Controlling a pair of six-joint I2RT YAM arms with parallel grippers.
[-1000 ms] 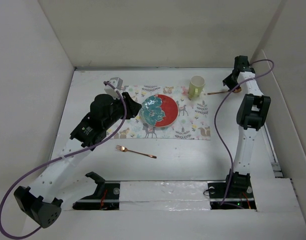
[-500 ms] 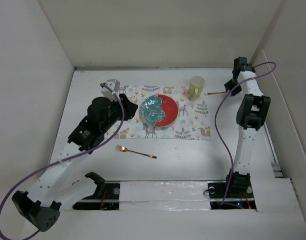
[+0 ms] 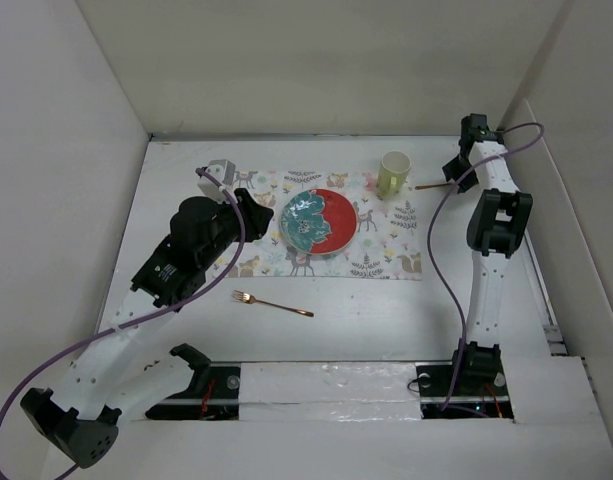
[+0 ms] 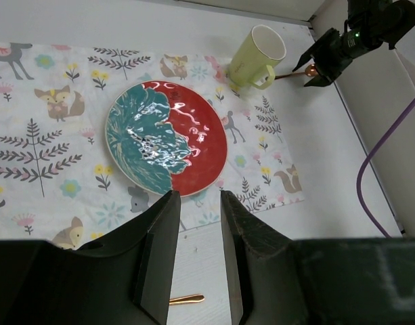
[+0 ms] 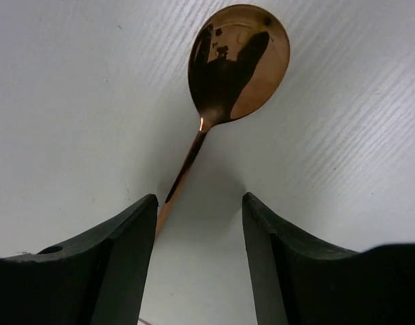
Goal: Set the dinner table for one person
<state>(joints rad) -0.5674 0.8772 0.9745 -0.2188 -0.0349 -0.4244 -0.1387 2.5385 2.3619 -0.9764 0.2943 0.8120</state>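
Observation:
On the white dinner table [image 3: 386,310] lies a woodland-print placemat [image 3: 386,250] with a red and teal plate [image 3: 319,222] on it and a pale green mug [image 3: 393,173] at its far right corner. A copper spoon [image 5: 237,64] lies flat on the table to the right of the mug. My right gripper [image 5: 200,200] is closing over its handle, which runs past the left fingertip without being pinched. A copper fork [image 3: 273,303] lies in front of the mat. My left gripper [image 4: 198,200] hovers part open and empty to the left of the plate.
White panel walls close the table in on the left, back and right. The right arm [image 3: 491,230] stretches along the right wall. The mug [image 4: 258,57] stands just left of the spoon's handle [image 3: 431,186].
The right gripper's jaws have come down over the spoon and are closing; the spoon still rests on the table. The left arm has drawn back slightly from the plate.

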